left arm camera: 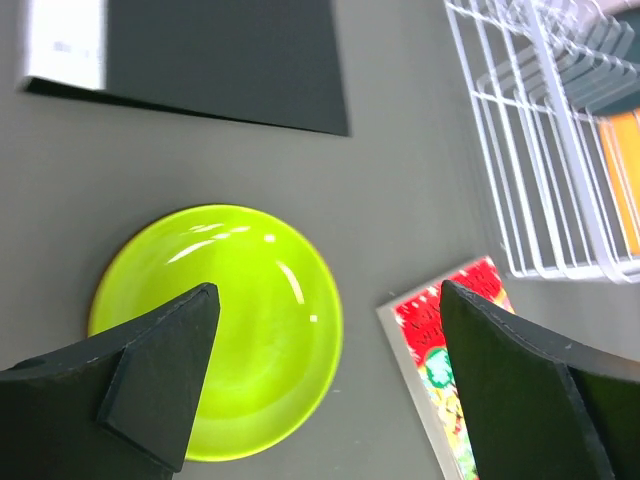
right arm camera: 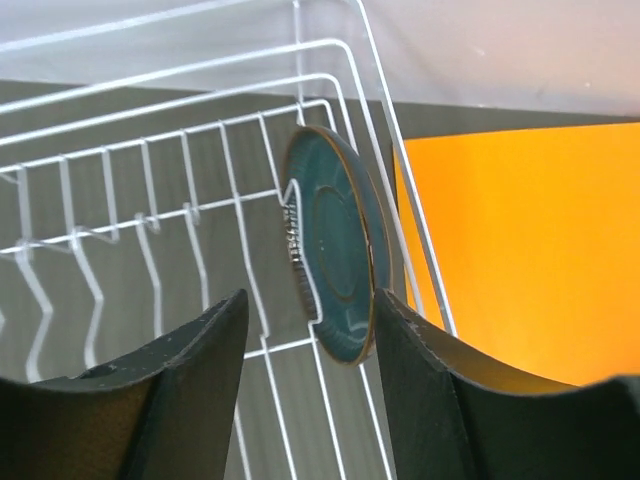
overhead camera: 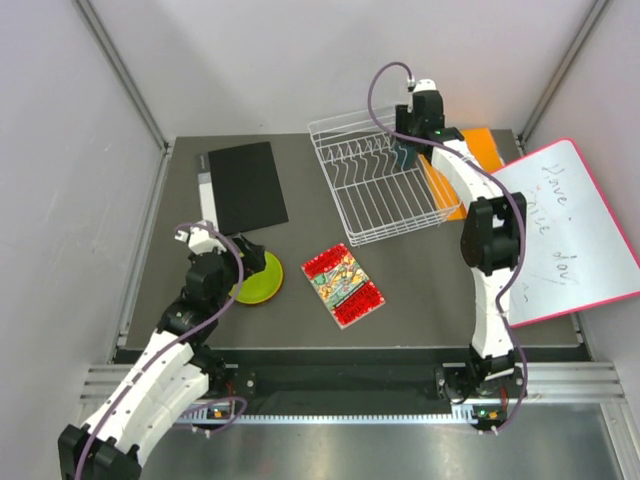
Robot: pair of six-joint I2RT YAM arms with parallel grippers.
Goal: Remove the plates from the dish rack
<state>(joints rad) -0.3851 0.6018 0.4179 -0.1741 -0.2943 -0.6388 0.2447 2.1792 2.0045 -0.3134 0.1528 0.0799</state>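
Observation:
A lime green plate [overhead camera: 262, 280] [left arm camera: 230, 330] lies flat on the table at the near left, with a thin orange edge showing under its rim. My left gripper [overhead camera: 238, 268] [left arm camera: 325, 290] hovers just above it, open and holding nothing. The white wire dish rack [overhead camera: 380, 195] [right arm camera: 150, 190] [left arm camera: 540, 150] stands at the back right. A dark teal plate [overhead camera: 405, 155] [right arm camera: 335, 255] stands upright on edge at its far right end. My right gripper [overhead camera: 408, 148] [right arm camera: 310, 300] reaches into the rack, open, one finger on each side of this plate. The right finger is at the rim and the left finger is apart from it.
A black flat board [overhead camera: 245, 187] lies at the back left. A red patterned packet [overhead camera: 343, 285] [left arm camera: 450, 340] lies in the middle, near the lime plate. An orange board [overhead camera: 470, 150] [right arm camera: 520, 240] sits just right of the rack. A whiteboard [overhead camera: 565, 235] leans at the right edge.

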